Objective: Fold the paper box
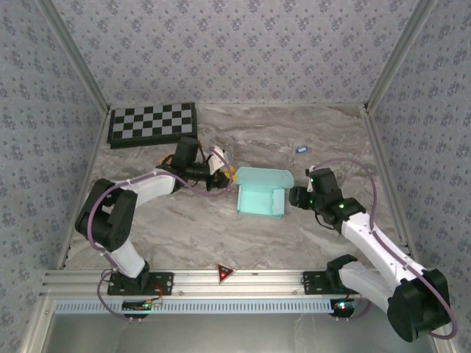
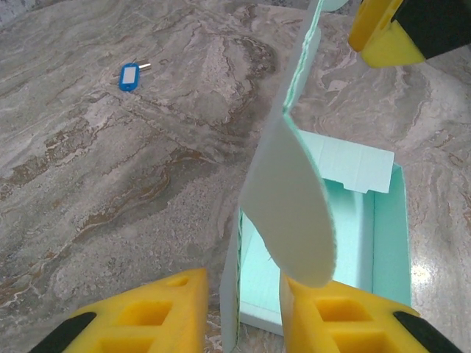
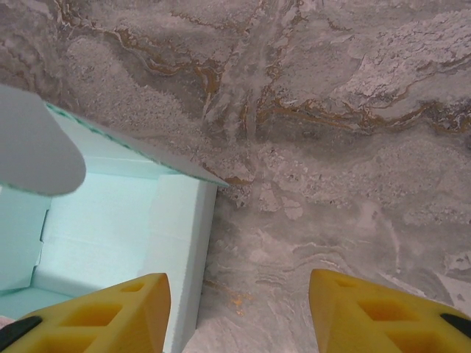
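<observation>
Top ext.: paper box (image 1: 259,193) sits mid-table (image 1: 184,235), a bit R of centre, between the two arms. It's pale cyan, an open tray w/ low walls up and a lighter panel on its far side; slots and creases are too small to read here. Left gripper (image 1: 227,175) is at the box's far-L corner, tips half lost among cable and wrist. Right gripper (image 1: 296,197) is at the box's R edge, tips hidden under its own wrist. Checkerboard (image 1: 152,123) lies far L, well apart; blue tag (image 1: 300,149) lies beyond the box; red triangle marker (image 1: 224,273) sits on the near rail. L wrist: yellow fingers (image 2: 147,316) are cut by the bottom edge. A thin card wall stands on edge between them, nearer the L-hand one w/ a clear gap to the other, so jaws are apart and nothing is pinched. A rounded flap (image 2: 291,220), greyish on this face, rises close to the lens and is blurred; it hides part of the tray floor. The far wall shows a stepped cut. The other arm's finger (image 2: 379,37) is clipped at the top-R corner; contact w/ the card can't be told. R wrist: fingers (image 3: 110,316) are again cut off at the bottom, set wide and released. The box's side wall stands just beside the L-hand one. One tray corner is in view, and the flap is a blur clipped at the L edge.
</observation>
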`<state>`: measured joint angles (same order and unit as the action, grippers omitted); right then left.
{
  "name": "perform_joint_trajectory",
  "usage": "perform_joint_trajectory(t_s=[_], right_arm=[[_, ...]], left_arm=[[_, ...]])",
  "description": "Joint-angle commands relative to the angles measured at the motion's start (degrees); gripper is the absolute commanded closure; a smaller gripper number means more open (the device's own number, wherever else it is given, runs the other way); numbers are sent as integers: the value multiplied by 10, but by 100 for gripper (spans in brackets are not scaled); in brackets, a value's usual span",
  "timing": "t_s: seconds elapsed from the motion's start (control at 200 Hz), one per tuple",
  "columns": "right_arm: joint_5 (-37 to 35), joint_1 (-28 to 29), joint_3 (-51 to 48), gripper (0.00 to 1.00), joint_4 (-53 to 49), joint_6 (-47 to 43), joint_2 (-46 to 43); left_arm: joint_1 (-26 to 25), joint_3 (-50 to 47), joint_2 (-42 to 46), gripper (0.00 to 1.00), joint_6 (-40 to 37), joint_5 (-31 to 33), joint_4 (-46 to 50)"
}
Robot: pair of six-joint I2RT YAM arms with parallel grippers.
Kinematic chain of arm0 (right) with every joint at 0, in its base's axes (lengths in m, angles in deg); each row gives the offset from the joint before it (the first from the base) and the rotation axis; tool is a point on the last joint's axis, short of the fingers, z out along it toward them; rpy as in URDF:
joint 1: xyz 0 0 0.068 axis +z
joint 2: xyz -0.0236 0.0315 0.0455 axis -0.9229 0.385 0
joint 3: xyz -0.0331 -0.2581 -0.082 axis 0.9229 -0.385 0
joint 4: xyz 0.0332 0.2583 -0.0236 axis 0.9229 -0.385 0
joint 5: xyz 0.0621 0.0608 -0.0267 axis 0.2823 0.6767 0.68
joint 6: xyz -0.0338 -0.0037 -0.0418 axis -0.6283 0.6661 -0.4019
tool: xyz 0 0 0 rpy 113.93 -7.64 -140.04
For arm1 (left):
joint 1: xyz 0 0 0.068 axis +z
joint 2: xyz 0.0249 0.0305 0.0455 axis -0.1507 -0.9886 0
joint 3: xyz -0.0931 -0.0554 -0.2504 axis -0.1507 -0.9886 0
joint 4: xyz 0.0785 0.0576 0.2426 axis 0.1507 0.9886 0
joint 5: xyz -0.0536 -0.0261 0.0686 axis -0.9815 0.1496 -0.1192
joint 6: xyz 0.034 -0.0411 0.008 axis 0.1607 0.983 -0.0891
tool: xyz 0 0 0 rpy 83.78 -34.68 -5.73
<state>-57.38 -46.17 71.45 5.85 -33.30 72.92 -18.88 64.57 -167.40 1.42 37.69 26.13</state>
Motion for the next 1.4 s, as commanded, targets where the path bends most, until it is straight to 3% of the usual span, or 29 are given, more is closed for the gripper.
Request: perform_joint_trajectory(t_s=[0.0, 0.345, 0.535, 0.795, 0.9, 1.164, 1.394], right_arm=[[2, -6, -2, 47, 14, 19, 8], [10, -21, 17, 52, 32, 20, 43], [15, -28, 30, 52, 53, 9, 76], [28, -29, 59, 53, 74, 5, 130], [35, -28, 77, 51, 62, 0, 144], [44, -17, 77, 45, 41, -57, 129], [64, -18, 32, 45, 76, -55, 112]], left_arm=[[-5, 10, -16, 70, -10, -22, -5], [-4, 2, -21, 72, 11, -32, -39], [-4, 3, -21, 81, 13, -37, -37], [-5, -19, -3, 100, 34, -31, -48], [-6, -47, 25, 100, 81, 18, -81], [-46, -87, 110, 100, 150, 166, -51], [-56, -105, 149, 100, 273, 264, -24]])
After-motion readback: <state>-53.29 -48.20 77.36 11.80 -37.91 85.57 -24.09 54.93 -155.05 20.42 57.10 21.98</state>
